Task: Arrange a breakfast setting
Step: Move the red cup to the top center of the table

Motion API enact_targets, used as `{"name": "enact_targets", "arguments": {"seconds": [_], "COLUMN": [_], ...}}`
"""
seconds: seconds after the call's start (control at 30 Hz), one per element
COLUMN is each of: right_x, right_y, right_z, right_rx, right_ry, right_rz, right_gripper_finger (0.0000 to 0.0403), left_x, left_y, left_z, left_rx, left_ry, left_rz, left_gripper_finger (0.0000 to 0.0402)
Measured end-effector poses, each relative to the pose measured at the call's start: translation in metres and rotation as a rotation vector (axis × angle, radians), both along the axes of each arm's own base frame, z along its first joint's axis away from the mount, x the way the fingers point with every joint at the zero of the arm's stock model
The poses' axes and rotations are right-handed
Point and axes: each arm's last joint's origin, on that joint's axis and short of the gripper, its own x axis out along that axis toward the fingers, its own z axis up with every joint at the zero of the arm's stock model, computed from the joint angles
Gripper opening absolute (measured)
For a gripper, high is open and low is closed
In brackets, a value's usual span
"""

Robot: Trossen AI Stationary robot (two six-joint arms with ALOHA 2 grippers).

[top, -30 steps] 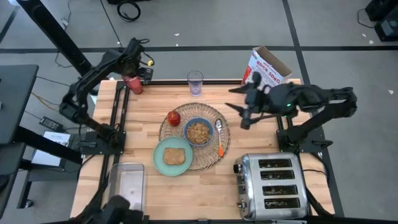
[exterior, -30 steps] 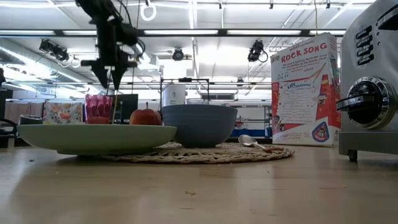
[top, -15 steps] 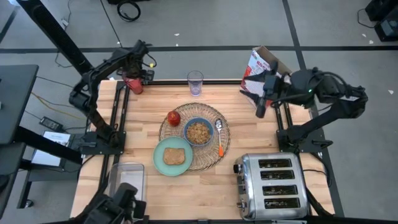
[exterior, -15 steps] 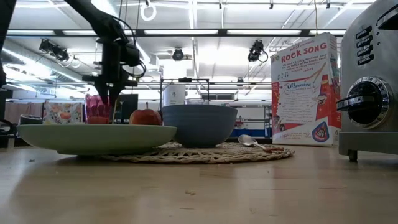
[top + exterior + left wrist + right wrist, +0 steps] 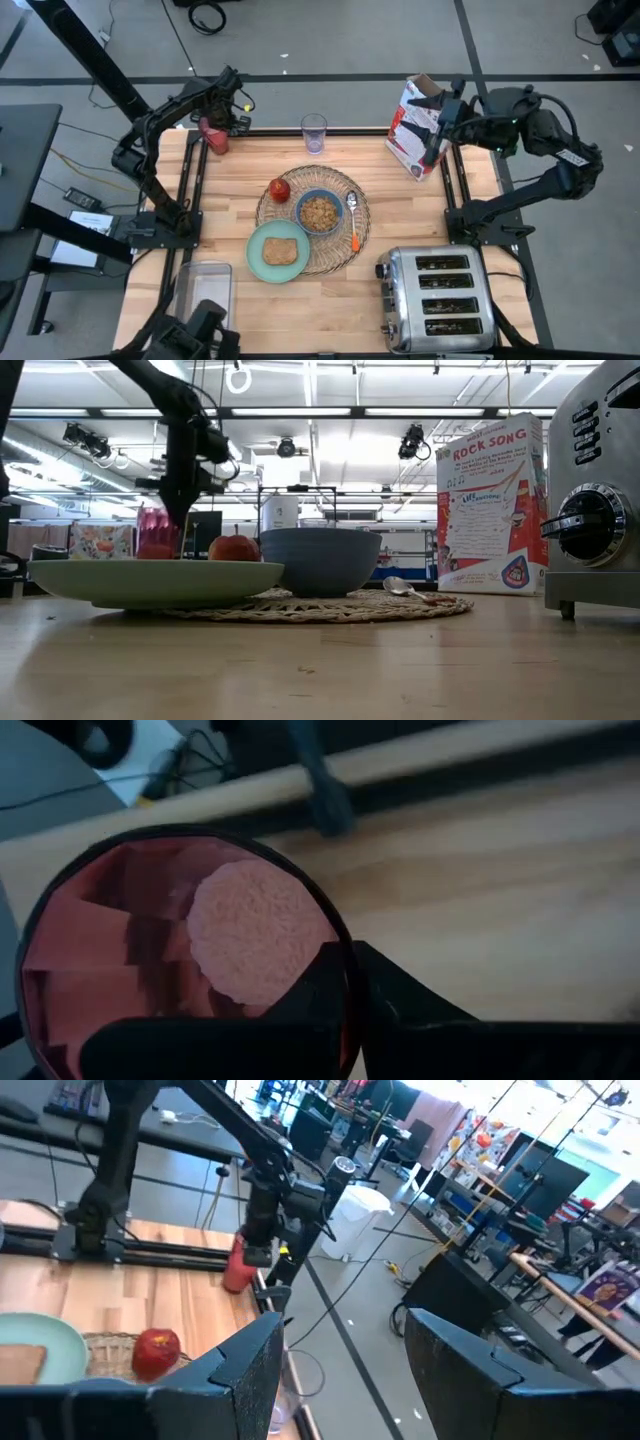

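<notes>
A: High view. Left gripper [image 5: 213, 128] sits at the far left corner of the table [image 5: 420, 210], fingers pinched on the rim of the red glass [image 5: 215, 134]. The glass is well apart from the woven placemat [image 5: 340, 250], which already carries the red apple [image 5: 279, 189], blue cereal bowl [image 5: 319, 212], mint-green plate [image 5: 262, 260] with the toast slice [image 5: 279, 251], and the orange-handled spoon [image 5: 353, 222].

B: So the step in hand is the glass?

A: My reading: yes, the glass has just been gripped. Next it needs a lift and a carry toward the placemat. A clear empty glass [image 5: 314, 131] stands on the far side of the placemat; the route should pass clear of it and of the apple.

B: Right arm?

A: Right gripper [image 5: 437, 128] waits with fingers apart beside the cereal box [image 5: 413, 128], holding nothing.

B: Low view?

A: The left gripper [image 5: 183, 510] comes down onto the glass [image 5: 155, 532] behind the plate [image 5: 150, 580].

B: Left wrist view?

A: One finger [image 5: 400, 1010] is outside the glass [image 5: 180, 950] wall and one inside. The table edge runs just beyond the glass, so little room on that side; bare wood toward the placemat.

B: Right wrist view?

A: Shows its own open fingers [image 5: 230, 1370].
</notes>
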Motion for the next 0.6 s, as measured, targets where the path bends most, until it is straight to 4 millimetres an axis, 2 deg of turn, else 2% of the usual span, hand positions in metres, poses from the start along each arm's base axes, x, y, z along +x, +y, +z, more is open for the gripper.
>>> {"name": "enact_targets", "arguments": {"seconds": [0.17,0.3,0.5,0.6], "right_x": [-0.003,-0.004,-0.005,-0.006], "right_y": [-0.006,-0.011,-0.018,-0.020], "right_z": [0.000,-0.002,-0.006,-0.006], "right_rx": [-0.013,-0.019,-0.016,-0.011], "right_ry": [0.015,0.041,0.091,0.091], "right_rz": [0.005,0.006,0.005,0.009], "right_gripper_finger": [0.0215,0.0215,0.0215,0.0215], "left_x": [0.020,0.035,0.066,0.081], "left_y": [-0.020,-0.036,-0.065,-0.081], "left_z": [0.030,0.062,0.114,0.132], "left_rx": [0.028,0.031,0.146,0.205], "left_ry": [-0.025,-0.029,-0.111,-0.160], "left_rz": [-0.084,-0.154,-0.322,-0.415], "left_gripper_finger": [0.0015,0.0015,0.0015,0.0015]}}
